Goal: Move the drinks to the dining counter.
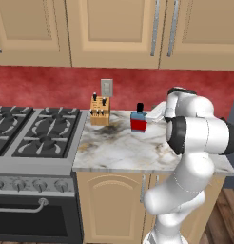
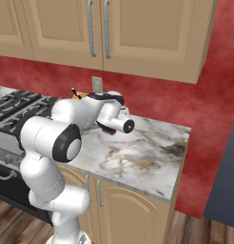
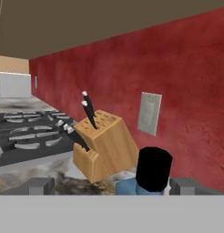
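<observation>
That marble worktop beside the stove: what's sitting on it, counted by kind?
Drink bottles: 1, the blue bottle with a red label and black cap.
Knife blocks: 1, the wooden knife block by the wall.
Total: 2 things that can be seen on the worktop. The robot's arm covers part of the surface, so anything behind it can't be counted.

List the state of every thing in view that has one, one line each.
Bottle: upright on the worktop, capped, just ahead of the open fingers, not gripped.
Knife block: upright, knives in.
Upper cabinets: doors shut.
Stove: burners bare.
</observation>
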Available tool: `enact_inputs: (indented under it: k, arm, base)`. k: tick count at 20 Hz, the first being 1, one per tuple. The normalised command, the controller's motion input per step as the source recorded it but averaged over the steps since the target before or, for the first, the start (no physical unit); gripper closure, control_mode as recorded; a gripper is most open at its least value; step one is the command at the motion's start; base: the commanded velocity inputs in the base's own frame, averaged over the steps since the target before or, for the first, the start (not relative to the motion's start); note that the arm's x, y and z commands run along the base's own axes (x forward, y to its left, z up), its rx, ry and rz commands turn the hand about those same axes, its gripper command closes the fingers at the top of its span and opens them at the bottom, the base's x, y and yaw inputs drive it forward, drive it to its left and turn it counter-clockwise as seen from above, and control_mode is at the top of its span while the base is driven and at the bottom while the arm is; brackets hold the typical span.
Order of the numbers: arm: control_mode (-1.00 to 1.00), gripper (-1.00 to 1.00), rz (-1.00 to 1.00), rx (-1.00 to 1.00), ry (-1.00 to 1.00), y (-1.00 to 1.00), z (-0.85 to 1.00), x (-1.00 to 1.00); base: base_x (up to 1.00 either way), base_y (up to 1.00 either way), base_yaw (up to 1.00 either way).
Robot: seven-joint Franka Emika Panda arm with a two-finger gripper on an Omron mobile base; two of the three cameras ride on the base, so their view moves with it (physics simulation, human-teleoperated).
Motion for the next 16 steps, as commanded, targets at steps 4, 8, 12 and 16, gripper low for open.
enact_inputs:
  k: [4,8,12,16]
  arm:
    - [-1.00,-1.00,0.00,0.00,0.00,0.00,0.00,0.12]
    - [-1.00,-1.00,-0.01,0.00,0.00,0.00,0.00,0.15]
    - [-1.00,-1.00,-0.01,0.00,0.00,0.00,0.00,0.14]
    - [-1.00,-1.00,0.00,0.00,0.00,0.00,-0.01,0.14]
  base:
    - [0.00,0.00,0.00]
    - [0.00,0.00,0.00]
    - [0.00,0.00,0.00]
    - [0.00,0.00,0.00]
